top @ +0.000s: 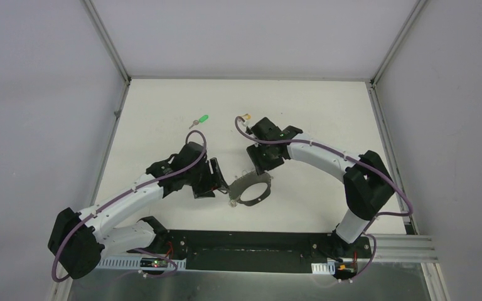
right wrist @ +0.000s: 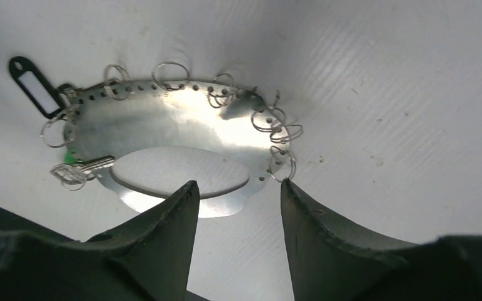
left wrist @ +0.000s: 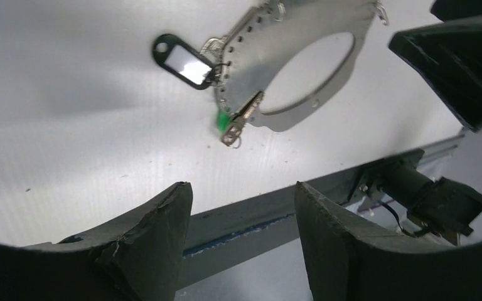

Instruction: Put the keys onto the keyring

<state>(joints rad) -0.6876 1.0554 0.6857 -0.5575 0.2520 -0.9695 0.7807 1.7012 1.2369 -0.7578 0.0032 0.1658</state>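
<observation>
**Stiff keyring at the near edge, two loose keys toward the far edge**

The white table (top: 326,113) carries everything.

Both claws hang over its near-middle. The left gripper (left wrist: 241,191) is spread with nothing between its fingers. The right gripper (right wrist: 237,185) is likewise spread and pinches nothing, its tips just above the keyring's far rim.

There is one keyring (right wrist: 163,119), lying flat close to the near edge, between the two claws. It shows as a broad, thin grey metal band with holes punched along its rim. It is probably light, rigid and slick, and hard to lift off the flat surface. The plain stretch of band, away from the dangling bits, looks the best place to grip it.

One black tag (right wrist: 34,84) hangs from the ring.

Three keys show:
- One key (right wrist: 85,169) with a trace of green beside it lies at the ring's rim, seemingly attached.
- The green key (top: 199,119) lies loose toward the far edge, left of centre.
- The yellow-tan key (top: 246,116) lies loose toward the far edge, near centre.

The loose keys are tiny, stiff and likely to skid, so the plastic head offers the surest pinch.

At least seven small wire rings (right wrist: 275,125) sit around the rim. Overlaps hide the exact number.
</observation>
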